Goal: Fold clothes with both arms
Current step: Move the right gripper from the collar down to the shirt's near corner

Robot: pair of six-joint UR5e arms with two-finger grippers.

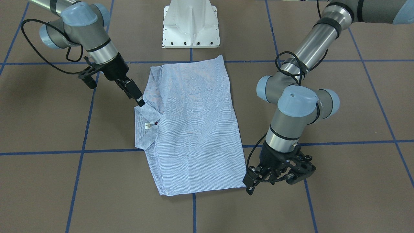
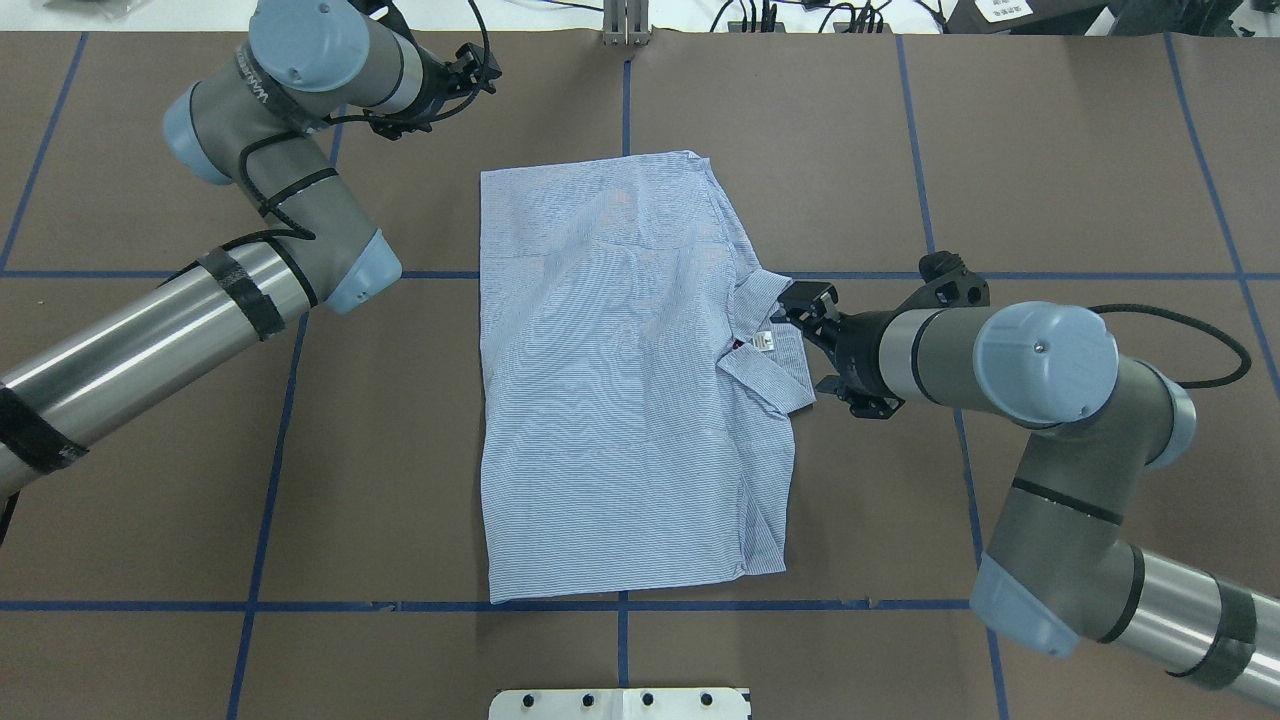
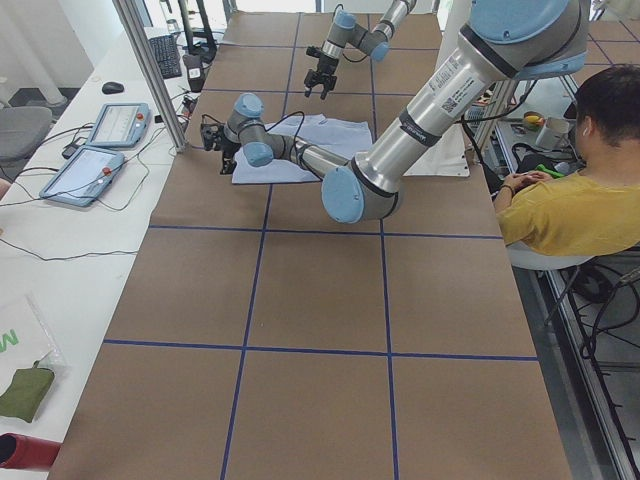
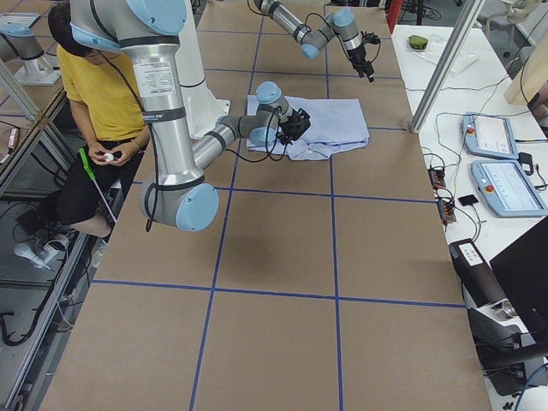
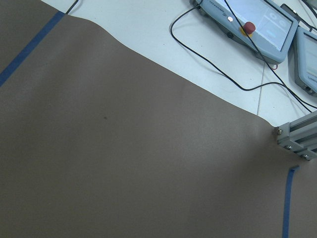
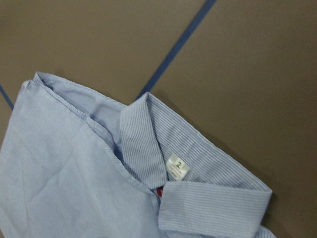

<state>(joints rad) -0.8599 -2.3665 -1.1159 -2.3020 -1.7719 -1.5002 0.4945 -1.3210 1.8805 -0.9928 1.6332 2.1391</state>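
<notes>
Brown paper-covered desk [image 2: 1050, 150] gridded with blue tape lines [image 2: 940, 275], white pedestal [image 1: 190, 26] at the robot's edge, control pendants [image 5: 257, 25] off the far side. Item: one light blue striped shirt [image 2: 620, 380], lying flat at the centre of the overhead view as a rough rectangle, no sleeves showing. Its collar [image 6: 148, 144], with white label [image 6: 177, 167], juts from the 3 o'clock edge. Right claw [image 2: 803, 315]: raised at 3 o'clock of the collar, tips well above its rim. Its gap is wide open, and no cloth appears lifted in it. Left claw [image 2: 465, 78]: at 11 o'clock of the shirt, clear of the fabric, its camera seeing desk, control pendants and cables. It is wide open too. Hazards, as judged: a pinch at the collar may catch only the top layer, so a lift would peel the layers apart. With the left claw off the cloth, a one-sided pull could skew or drag the whole bundle across the smooth cover. A low approach might push the collar under and rumple it.
</notes>
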